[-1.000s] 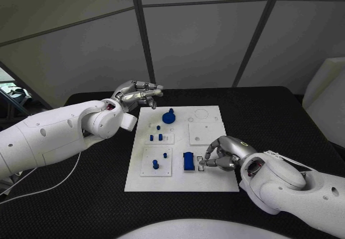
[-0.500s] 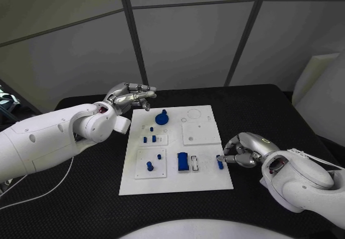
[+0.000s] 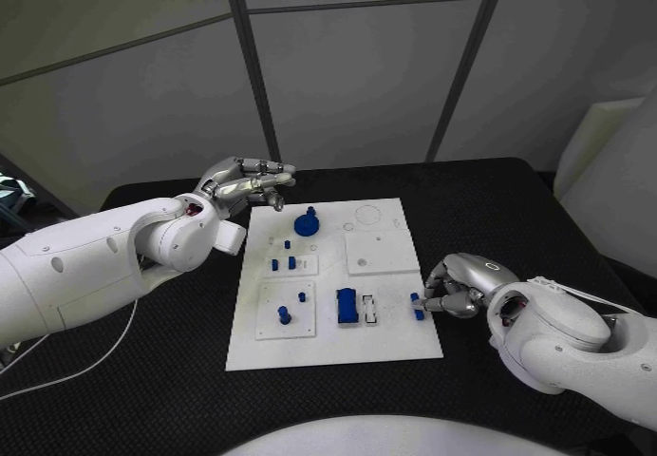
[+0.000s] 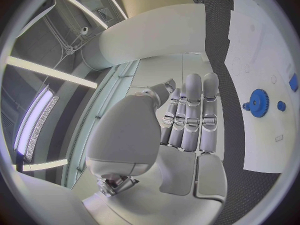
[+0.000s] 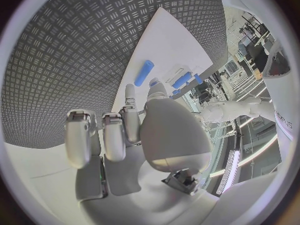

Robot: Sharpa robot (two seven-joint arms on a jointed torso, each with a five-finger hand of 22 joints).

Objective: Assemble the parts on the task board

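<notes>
The white task board (image 3: 335, 337) lies in the middle of the black table. On it are a blue gear (image 3: 309, 226), several small blue pegs (image 3: 285, 263) and a blue block (image 3: 347, 307) beside a white slot. My right hand (image 3: 460, 283) hovers at the board's right edge. A small blue peg (image 3: 416, 304) lies flat on the board just ahead of its fingertips. In the right wrist view this peg (image 5: 144, 73) lies apart from the thumb and finger. My left hand (image 3: 248, 181) hovers off the board's far left corner, fingers curled on nothing; the gear (image 4: 257, 103) is near it.
A raised square sub-plate (image 3: 378, 253) sits on the board's right half, and round holes (image 3: 367, 217) lie at its far edge. Black table (image 3: 507, 209) surrounds the board. Grey wall panels stand behind the table.
My right hand has moved from beside the blue block to the board's right edge, and the small blue peg now lies there. The left hand holds its place. The camera shifted.
</notes>
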